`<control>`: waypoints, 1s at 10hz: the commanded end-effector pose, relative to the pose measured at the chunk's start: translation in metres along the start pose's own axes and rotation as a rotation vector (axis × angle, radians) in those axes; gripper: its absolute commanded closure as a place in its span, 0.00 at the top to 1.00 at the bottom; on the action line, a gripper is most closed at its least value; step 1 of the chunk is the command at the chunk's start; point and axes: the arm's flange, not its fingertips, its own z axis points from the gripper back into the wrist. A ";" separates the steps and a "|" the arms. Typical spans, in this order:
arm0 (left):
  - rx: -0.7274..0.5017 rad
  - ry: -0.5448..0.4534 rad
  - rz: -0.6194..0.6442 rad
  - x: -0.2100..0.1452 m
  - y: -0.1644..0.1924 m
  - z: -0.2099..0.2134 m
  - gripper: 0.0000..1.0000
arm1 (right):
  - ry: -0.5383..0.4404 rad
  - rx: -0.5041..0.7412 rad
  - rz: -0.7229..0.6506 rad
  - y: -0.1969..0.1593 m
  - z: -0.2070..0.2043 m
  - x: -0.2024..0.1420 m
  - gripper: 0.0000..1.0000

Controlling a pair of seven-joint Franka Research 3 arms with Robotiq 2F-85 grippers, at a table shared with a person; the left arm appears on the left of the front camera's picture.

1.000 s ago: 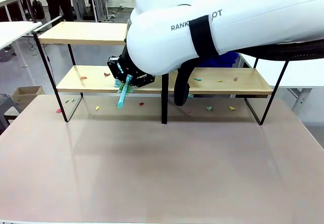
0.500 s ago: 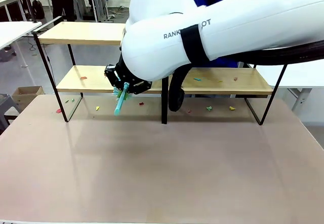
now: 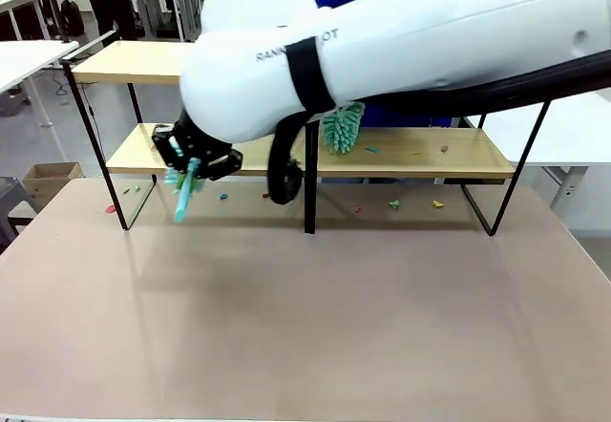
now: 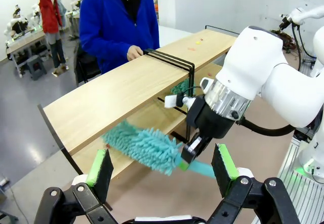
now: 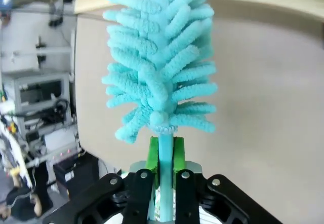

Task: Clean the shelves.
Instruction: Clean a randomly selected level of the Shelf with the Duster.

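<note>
right gripper [image 3: 194, 157]: jaws clamped on the handle [image 5: 164, 155] of a turquoise duster, green pads on both sides, gripping high on the stick, just below the head.
duster head [image 5: 157, 67]: straight ahead of the right jaws, over the lower board [image 3: 430, 153] of the shelves; I can't tell if it's touching.
left gripper [image 4: 161, 160]: jaws wide with nothing between them; the shelves are ahead of them and apart.
upper board [image 3: 153, 62]: above the right jaws.
centre post [image 3: 309, 188]: off to one side of the right jaws.
end leg [image 3: 95, 145]: near the right jaws on the other side.
scraps [image 3: 394, 204]: coloured bits on the table under the rack, well away from the right jaws.
second duster [image 3: 342, 126]: by the post; I can't see who holds it.
risk: wrist or handle tail could clip the end leg during a sweep. The head could skim over scraps if it rides too high, or flick them onto the table. The two dusters could collide at the post.
</note>
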 end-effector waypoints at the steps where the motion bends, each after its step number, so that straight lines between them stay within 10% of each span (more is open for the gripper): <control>1: 0.007 0.004 0.004 -0.001 -0.001 -0.002 1.00 | 0.122 0.047 0.071 0.019 -0.003 0.002 0.12; 5: 0.007 0.004 0.004 -0.001 -0.001 -0.002 1.00 | 0.309 0.233 0.176 0.041 -0.008 -0.008 0.12; 10: 0.007 0.004 0.004 -0.001 -0.001 -0.002 1.00 | 0.233 0.283 0.082 0.000 0.016 -0.003 0.12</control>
